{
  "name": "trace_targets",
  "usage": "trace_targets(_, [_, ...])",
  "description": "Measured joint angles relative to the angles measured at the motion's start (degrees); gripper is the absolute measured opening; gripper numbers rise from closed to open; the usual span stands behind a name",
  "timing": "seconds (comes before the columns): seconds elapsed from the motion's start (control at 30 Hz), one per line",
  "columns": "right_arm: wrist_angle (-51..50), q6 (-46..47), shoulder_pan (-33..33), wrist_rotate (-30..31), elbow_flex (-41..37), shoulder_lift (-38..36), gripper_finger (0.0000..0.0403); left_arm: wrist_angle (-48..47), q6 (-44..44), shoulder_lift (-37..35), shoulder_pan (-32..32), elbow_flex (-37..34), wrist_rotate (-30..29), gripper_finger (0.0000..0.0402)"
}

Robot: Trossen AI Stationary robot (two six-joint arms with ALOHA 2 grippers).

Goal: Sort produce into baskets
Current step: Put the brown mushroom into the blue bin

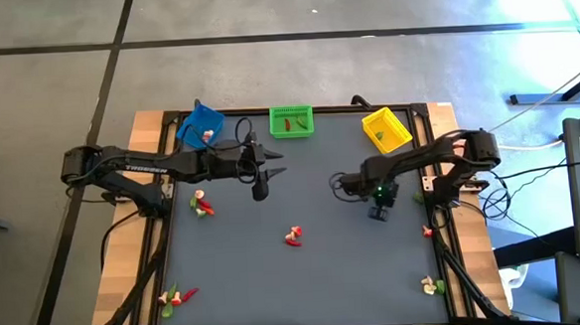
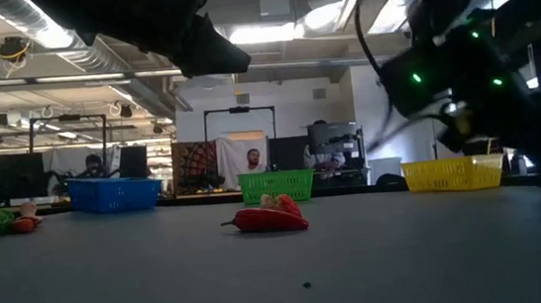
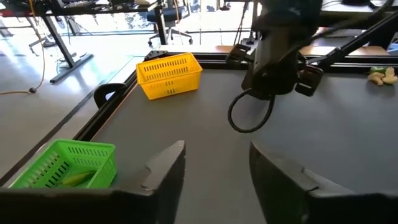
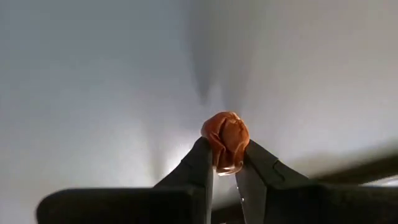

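Grey tabletop [image 1: 306,281], wood strips down both long edges, is the biggest thing here; clock directions below use the high view with 12 at the basket edge.

Left arm comes in from 9 o'clock. Left gripper [image 1: 260,189] sits just left of centre, hanging above the mat, fingers [image 3: 165,171] apart with nothing between them.

Right arm comes in from 3 o'clock. Right gripper [image 4: 225,163] is right of centre, pointing down at the mat, jaws pinched narrow on a small orange-red piece [image 4: 226,138], which is clamped between the fingertips.

Baskets line the 12 o'clock edge:
- blue basket [image 1: 202,125] at 11, tilted, with a whitish/red piece inside
- green basket [image 1: 291,121] at 12, with red and green pieces inside
- yellow basket [image 1: 386,128] at 1, rotated, with a green piece inside

Loose produce on the mat:
- red pepper cluster [image 1: 293,236] near centre, slightly toward 6
- red/green cluster [image 1: 202,203] at 9, just below the left arm
- green/red/whitish cluster [image 1: 177,298] at 7, by the corner
- whitish pieces [image 1: 433,286] at 5
- small red piece [image 1: 428,231] at 4, touching the right edge frame; can't tell what kind.
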Motion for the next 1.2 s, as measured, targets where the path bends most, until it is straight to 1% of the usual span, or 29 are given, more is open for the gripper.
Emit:
trace_targets(0.13, [6.2, 0.0, 0.0, 0.5, 2.9, -1.5, 0.0047, -0.1, 0.0, 0.0, -0.2, 0.0, 0.0, 0.0219])
trace_targets(0.23, [12.8, -0.1, 0.0, 1.1, 4.5, -2.7, 0.0047, -0.5, -1.0, 0.0, -0.2, 0.0, 0.0, 0.0234])
trace_targets(0.53, [33.3, -2.9, 0.0, 1.7, 8.5, -3.0, 0.0047, -0.5, -3.2, 0.3, -0.4, 0.0, 0.0, 0.0237])
trace_targets(0.63, [39.7, -4.5, 0.0, 1.7, 9.4, -3.0, 0.0047, -0.5, -3.2, 1.4, -0.9, 0.0, 0.0, 0.0237])
trace_targets(0.8, [53.2, -4.6, 0.0, 1.8, 9.6, -3.0, 0.0047, -0.6, -2.9, 4.2, -2.5, 0.0, 0.0, 0.0237])
trace_targets(1.0, [63.0, -4.6, 0.0, -2.4, 9.6, -3.0, 0.0047, -0.6, -2.8, 6.0, -4.3, 0.0, 0.1, 0.0237])
trace_targets(1.13, [67.4, -4.6, 0.0, -7.8, 9.6, -3.0, 0.0047, -0.9, -2.6, 6.3, -5.3, 0.0, 0.1, 0.0235])
trace_targets(1.2, [68.6, -4.6, 0.0, -9.3, 9.6, -3.0, 0.0047, -1.4, -2.0, 6.3, -5.4, 0.0, 0.2, 0.0229])
